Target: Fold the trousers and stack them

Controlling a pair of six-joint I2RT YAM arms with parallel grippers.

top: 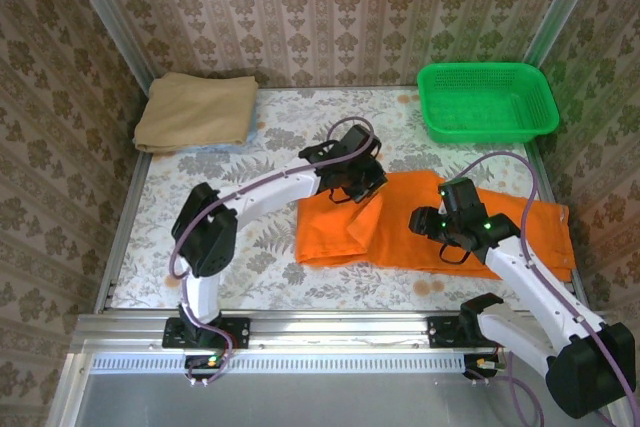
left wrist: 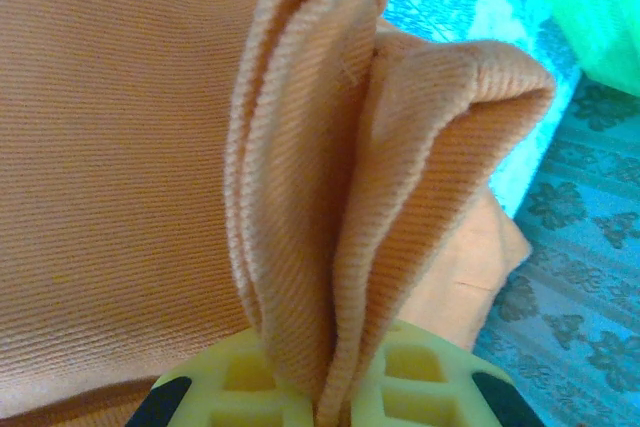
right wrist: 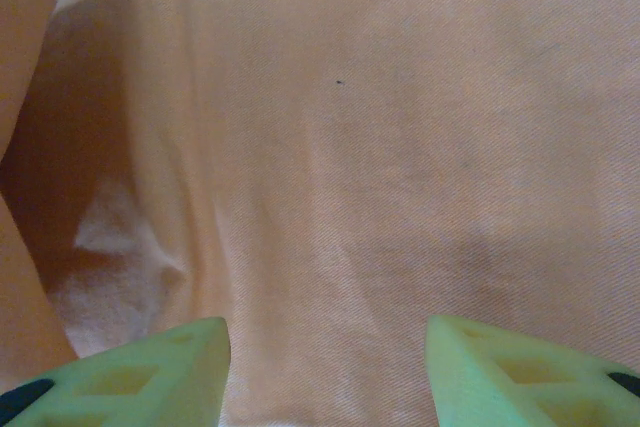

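Note:
The bright orange trousers (top: pixel 400 227) lie partly folded across the middle and right of the table. My left gripper (top: pixel 362 187) is shut on a raised fold of the trousers (left wrist: pixel 330 197) near their far edge; layers of cloth stand pinched between the yellow fingers (left wrist: pixel 240 377). My right gripper (top: pixel 445 237) hovers open just over the middle of the trousers (right wrist: pixel 400 147), its two pale fingers (right wrist: pixel 150 367) wide apart with flat cloth below them.
A green plastic basket (top: pixel 487 100) stands at the back right. A folded tan cloth (top: pixel 196 110) lies at the back left. The floral table top (top: pixel 248 259) is bare to the left of the trousers.

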